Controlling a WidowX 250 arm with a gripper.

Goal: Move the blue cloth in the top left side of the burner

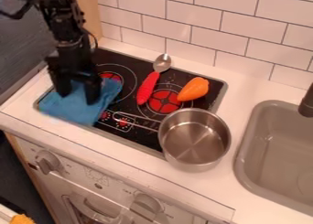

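The blue cloth (76,111) lay directly beneath the hand (78,96) at the stove's (140,66) nine o'clock side, its bulk spreading towards six o'clock. The hand was open, fingers apart over the fabric; the top-left goal seemed to lie towards one o'clock.

A spoon (162,62) with a red handle is lying with its bowl pointing toward the white tiled wall (202,24); an orange pepper-shaped thing (194,89) is resting just right of the handle; a metal pot (194,138) is standing upright nearer the front, its thin handle (a long wire loop, by the look of it) stretching leftward; a grey sink (243,161) is sitting in the white counter (245,88) at the right, a dark faucet (307,103) is jutting in above it; two knobs (47,162) are sticking out from the white front below.
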